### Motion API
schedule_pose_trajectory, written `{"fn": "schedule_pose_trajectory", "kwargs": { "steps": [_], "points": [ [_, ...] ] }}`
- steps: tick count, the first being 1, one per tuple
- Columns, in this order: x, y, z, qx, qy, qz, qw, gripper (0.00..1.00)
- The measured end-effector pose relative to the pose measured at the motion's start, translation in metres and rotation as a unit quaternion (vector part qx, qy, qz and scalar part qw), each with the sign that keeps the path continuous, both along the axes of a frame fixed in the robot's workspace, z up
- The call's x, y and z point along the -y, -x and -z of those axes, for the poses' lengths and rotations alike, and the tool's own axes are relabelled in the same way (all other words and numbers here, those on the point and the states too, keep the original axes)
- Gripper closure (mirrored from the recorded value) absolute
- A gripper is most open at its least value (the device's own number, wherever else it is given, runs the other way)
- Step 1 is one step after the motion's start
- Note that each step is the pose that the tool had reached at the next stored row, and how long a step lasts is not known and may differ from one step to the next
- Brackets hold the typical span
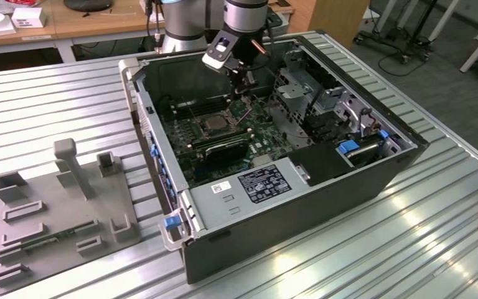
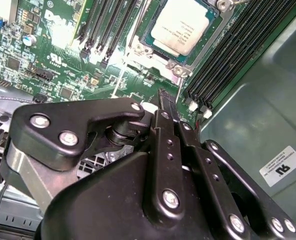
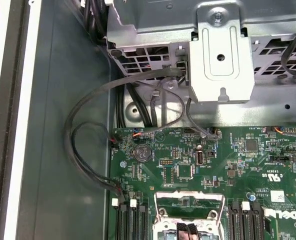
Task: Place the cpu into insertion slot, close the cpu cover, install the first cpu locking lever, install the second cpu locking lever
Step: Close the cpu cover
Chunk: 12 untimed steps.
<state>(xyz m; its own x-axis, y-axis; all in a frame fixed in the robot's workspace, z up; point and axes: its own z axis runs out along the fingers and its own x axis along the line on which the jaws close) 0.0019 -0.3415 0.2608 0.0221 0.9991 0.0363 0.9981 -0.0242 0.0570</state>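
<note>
The cpu (image 2: 180,25) lies flat in the slot (image 2: 149,41), and the cover (image 2: 177,64) looks down around it, so I judge I'm on the first lever. My hand (image 2: 164,97) hangs low over the board (image 2: 63,55) just beside the slot, fingers together, with nothing visibly pinched. A thin rod (image 2: 180,92), likely that lever, runs past their tip. This step calls for a small, steady push on the rod, clear of the memory slots (image 2: 228,55).

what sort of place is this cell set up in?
Likely a robotics lab or workshop: an open computer case sits on a slatted aluminium table beside a grey fixture plate, with wooden desks behind.
</note>
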Motion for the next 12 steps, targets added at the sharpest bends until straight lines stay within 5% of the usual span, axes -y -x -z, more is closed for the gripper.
{"fn": "schedule_pose_trajectory", "kwargs": {
  "steps": [12],
  "points": [
    [0.0000, -0.0142, 0.0000, 0.0000, 0.0000, 0.000, 1.00000, 0.89]
  ]
}}
